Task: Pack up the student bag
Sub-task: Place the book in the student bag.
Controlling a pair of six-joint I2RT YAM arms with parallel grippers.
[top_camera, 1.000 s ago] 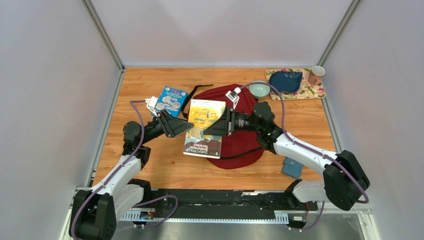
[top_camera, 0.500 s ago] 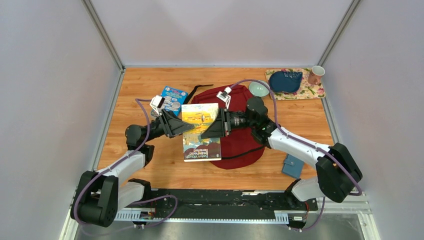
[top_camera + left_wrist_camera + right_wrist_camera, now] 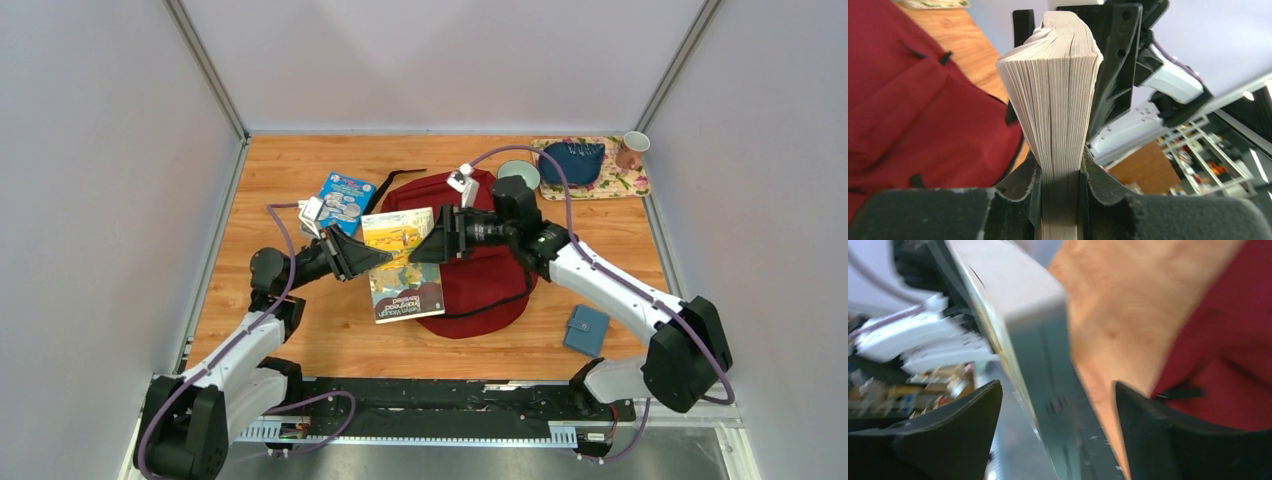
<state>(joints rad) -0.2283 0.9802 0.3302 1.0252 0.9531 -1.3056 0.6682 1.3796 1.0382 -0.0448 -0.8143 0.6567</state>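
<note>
A yellow-covered paperback book [image 3: 400, 262] is held over the left edge of the dark red student bag [image 3: 480, 285], which lies flat mid-table. My left gripper [image 3: 375, 258] is shut on the book's left edge. In the left wrist view the page block [image 3: 1058, 90] is pinched between the jaws of that gripper [image 3: 1060, 172], with the bag [image 3: 908, 115] on the left. My right gripper [image 3: 420, 250] is open at the book's right edge. In the right wrist view the book [image 3: 1033, 340] passes between that gripper's [image 3: 1058, 405] spread jaws with gaps on both sides, over the bag [image 3: 1233, 340].
A blue book [image 3: 343, 200] lies behind the left gripper, beside a black strap [image 3: 400, 178]. A teal bowl [image 3: 519, 176] sits behind the bag. A floral mat [image 3: 625, 183] at the back right carries a dark blue pouch [image 3: 570, 160] and a mug [image 3: 631, 149]. A blue wallet [image 3: 586, 330] lies front right.
My left gripper has closed on the book's left edge. My right gripper has opened and let go of the book, which has tilted slightly.
</note>
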